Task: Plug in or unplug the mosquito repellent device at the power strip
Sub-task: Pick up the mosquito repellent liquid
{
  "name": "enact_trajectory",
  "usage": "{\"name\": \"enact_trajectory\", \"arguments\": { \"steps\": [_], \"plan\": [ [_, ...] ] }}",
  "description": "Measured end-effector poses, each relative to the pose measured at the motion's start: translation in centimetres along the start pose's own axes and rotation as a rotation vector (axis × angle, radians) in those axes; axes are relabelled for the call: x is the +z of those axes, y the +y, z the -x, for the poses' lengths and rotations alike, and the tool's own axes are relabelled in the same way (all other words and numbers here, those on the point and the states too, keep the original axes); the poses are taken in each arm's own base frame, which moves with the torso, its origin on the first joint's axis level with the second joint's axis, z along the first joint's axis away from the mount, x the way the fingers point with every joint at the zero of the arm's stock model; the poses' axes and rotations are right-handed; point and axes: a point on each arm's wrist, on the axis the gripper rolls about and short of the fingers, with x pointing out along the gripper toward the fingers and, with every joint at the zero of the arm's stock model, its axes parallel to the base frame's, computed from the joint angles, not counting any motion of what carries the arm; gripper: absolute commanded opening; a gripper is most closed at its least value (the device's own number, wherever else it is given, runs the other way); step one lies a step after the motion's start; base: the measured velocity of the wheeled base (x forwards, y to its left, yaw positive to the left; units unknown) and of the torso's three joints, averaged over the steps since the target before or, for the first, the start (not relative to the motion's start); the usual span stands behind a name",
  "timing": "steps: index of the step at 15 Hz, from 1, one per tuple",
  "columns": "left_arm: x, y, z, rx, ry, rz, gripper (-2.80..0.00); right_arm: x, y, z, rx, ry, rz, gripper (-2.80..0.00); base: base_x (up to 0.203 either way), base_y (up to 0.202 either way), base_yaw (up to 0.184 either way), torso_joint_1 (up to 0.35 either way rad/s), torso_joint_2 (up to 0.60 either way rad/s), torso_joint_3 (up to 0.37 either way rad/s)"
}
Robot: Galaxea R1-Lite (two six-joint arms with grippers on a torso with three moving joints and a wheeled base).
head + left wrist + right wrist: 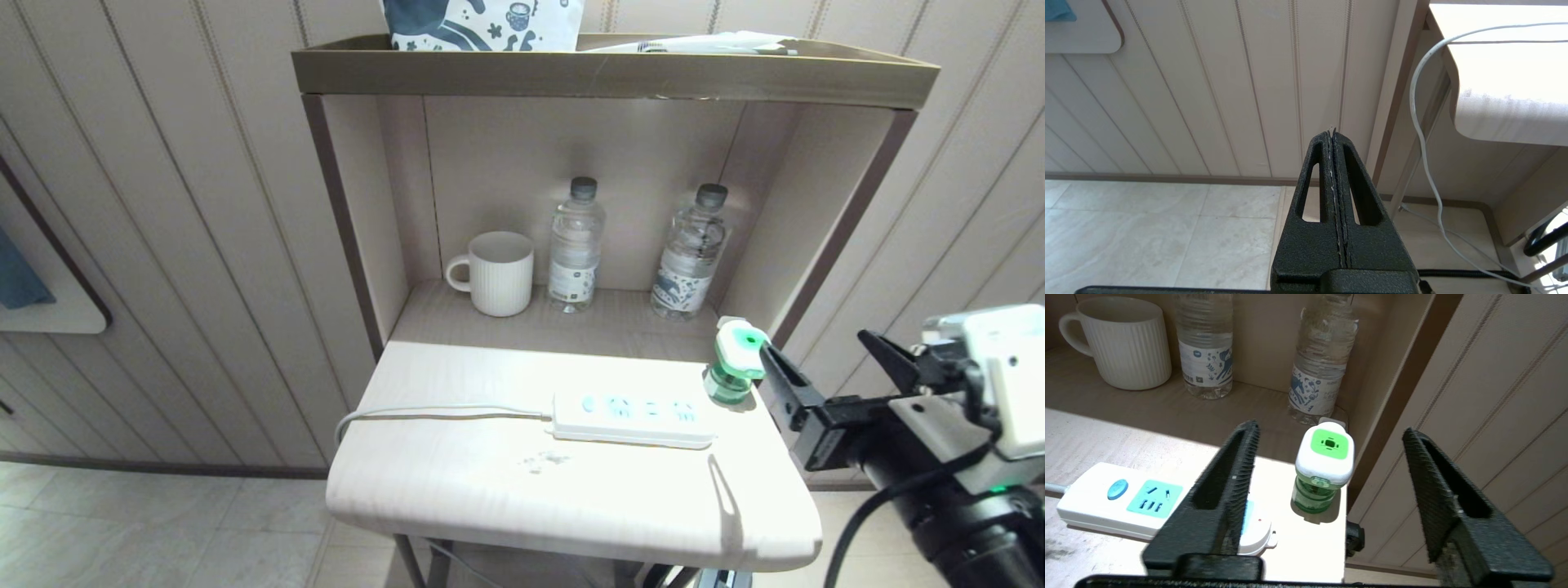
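The mosquito repellent device (pixel 735 366) (pixel 1323 465), white head with green top over a green bottle, stands upright on the table at the right end of the power strip (pixel 630 416) (pixel 1131 500), not plugged into it. The strip lies flat with its cord (pixel 424 414) running left. My right gripper (pixel 816 351) (pixel 1331 435) hovers open just right of the device, off the table's right edge, its fingers wide apart with nothing between them. In the right wrist view the device shows between the two fingers, farther off. My left gripper (pixel 1333 132) is shut and empty, low beside the table.
A white ribbed mug (pixel 495 272) and two clear water bottles (pixel 575 245) (pixel 690 251) stand on the shelf behind the table. The shelf's right wall (pixel 824 237) is close to the device. The cord hangs down past the table's edge (pixel 1427 134).
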Motion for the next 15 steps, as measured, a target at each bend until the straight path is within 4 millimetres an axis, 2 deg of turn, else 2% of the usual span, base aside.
{"name": "enact_trajectory", "arguments": {
  "steps": [3, 5, 7, 11, 13, 15],
  "plan": [
    [0.0, 0.0, 0.0, 0.000, 0.000, 0.000, -2.80, 3.3, -1.9, 2.0, 0.001, 0.031, -0.003, -2.80, 0.000, 0.000, 0.000, 0.000, 0.00, 0.000],
    [0.0, 0.0, 0.0, 0.000, 0.000, 0.000, -2.80, 6.5, -4.3, 3.5, -0.013, 0.056, -0.046, -2.80, 0.000, 0.000, 0.000, 0.000, 0.00, 0.000],
    [0.0, 0.0, 0.0, 0.000, 0.000, 0.000, -2.80, 8.1, -7.3, 4.9, -0.086, 0.126, -0.071, -2.80, 0.000, 0.000, 0.000, 0.000, 0.00, 0.000],
    [0.0, 0.0, 0.0, 0.000, 0.000, 0.000, -2.80, 6.8, -12.5, 8.5, -0.482, 0.281, -0.052, -2.80, 0.000, 0.000, 0.000, 0.000, 0.00, 0.000],
    [0.0, 0.0, 0.0, 0.000, 0.000, 0.000, -2.80, 5.1, -13.5, 11.4, -0.593, 0.289, -0.058, -2.80, 0.000, 0.000, 0.000, 0.000, 0.00, 0.000],
    [0.0, 0.0, 0.0, 0.000, 0.000, 0.000, -2.80, 2.7, -13.7, 13.5, -0.638, 0.300, -0.058, -2.80, 0.000, 0.000, 0.000, 0.000, 0.00, 0.000]
  ]
}}
